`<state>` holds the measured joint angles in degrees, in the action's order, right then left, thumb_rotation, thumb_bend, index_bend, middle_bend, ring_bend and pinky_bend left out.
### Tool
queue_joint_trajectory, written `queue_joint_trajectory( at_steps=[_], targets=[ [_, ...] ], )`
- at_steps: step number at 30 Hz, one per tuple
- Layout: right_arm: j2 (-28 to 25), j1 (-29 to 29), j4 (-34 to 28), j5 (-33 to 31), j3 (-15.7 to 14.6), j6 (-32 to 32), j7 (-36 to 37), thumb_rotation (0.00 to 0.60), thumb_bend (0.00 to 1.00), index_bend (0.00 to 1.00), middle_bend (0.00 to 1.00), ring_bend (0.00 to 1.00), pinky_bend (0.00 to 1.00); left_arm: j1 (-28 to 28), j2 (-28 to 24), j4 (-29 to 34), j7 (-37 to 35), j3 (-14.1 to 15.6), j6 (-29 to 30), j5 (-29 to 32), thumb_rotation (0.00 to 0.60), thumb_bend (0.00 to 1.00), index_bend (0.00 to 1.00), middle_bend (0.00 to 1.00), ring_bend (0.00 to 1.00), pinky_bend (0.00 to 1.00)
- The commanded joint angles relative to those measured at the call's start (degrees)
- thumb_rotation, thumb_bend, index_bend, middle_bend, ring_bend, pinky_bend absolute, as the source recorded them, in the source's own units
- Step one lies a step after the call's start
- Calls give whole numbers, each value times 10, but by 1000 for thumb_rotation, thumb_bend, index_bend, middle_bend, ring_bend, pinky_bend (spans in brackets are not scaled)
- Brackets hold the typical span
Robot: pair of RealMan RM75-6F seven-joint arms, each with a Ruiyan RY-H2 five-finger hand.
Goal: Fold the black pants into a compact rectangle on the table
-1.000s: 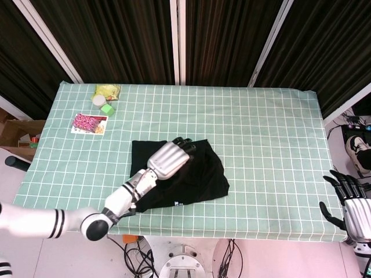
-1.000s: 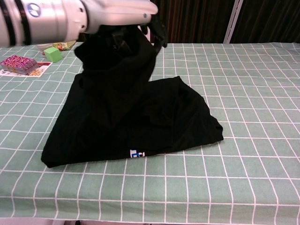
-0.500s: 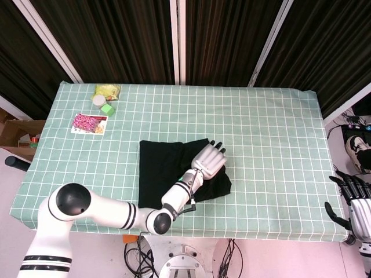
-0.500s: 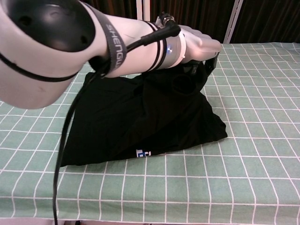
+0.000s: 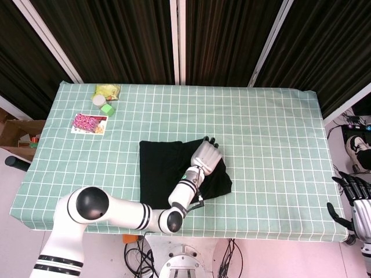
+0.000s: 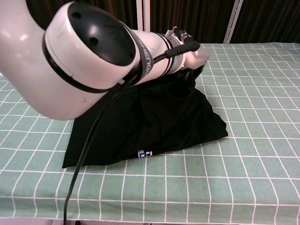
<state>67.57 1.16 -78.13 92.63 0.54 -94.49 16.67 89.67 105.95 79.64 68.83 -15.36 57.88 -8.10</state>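
The black pants (image 5: 161, 174) lie folded near the table's front edge, about centred, with a small blue-white label (image 6: 145, 153) at the near hem. My left hand (image 5: 207, 155) sits on their right part with the forearm reaching over the cloth. In the chest view the fabric (image 6: 154, 117) rises in a peak to the left hand (image 6: 193, 57), which grips the folded-over layer. My right hand (image 5: 353, 201) hangs off the table's right front corner, fingers spread and holding nothing.
At the back left stand a green cube (image 5: 108, 109), a white round lid (image 5: 98, 100), a yellow-green packet (image 5: 107, 90) and a pink patterned card (image 5: 90, 123). A cardboard box (image 5: 17, 136) sits on the floor at left. The green checked tablecloth (image 5: 272, 133) covers the table.
My left hand has carried the lifted layer of the pants from the left across to the right and down. The pants now lie narrower. My right hand has stayed at the frame's corner.
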Motion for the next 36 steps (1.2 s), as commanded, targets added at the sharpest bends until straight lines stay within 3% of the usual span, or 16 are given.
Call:
queue_joint_trajectory(
  at_steps=[1,3,6,9,12,17,23,29,36],
  targets=[
    [0,1,0,-2,1,-2,1,600,300,225,141,105,148,-32,45,-64,-107,-12,-23,-89,600,221,278,150,85,184],
    [-1,2,0,-3,2,-3,2,600,300,225,140,105,148,-53,52,-74,-169,-29,-25,-126,600,99,199,125,71,181],
    [-2,2,1,-5,4,-1,3,600,300,225,140,105,148,-92,37,-50,-264,-58,-25,-177,600,61,165,108,58,175],
    [-1,-1,2,-6,6,2,5,600,299,225,140,105,148,-135,-12,21,-321,-68,-16,-220,600,60,162,107,57,175],
    [1,-6,3,-5,8,8,7,600,300,225,140,105,148,-180,-76,107,-355,-60,3,-268,600,59,162,107,57,175],
    [5,-14,7,0,10,13,9,600,299,225,139,105,147,-259,-170,217,-387,-1,41,-371,600,60,163,107,57,176],
    [11,-19,7,1,11,18,7,600,298,225,139,105,147,-311,-222,273,-398,78,35,-444,600,67,189,108,57,174],
    [12,-23,1,4,10,20,-1,600,297,225,139,105,147,-328,-172,226,-369,123,41,-491,600,94,203,108,57,174],
    [8,-25,-7,6,10,21,-8,600,296,225,139,105,147,-329,-57,97,-351,124,49,-545,600,94,233,115,57,173]
  ],
)
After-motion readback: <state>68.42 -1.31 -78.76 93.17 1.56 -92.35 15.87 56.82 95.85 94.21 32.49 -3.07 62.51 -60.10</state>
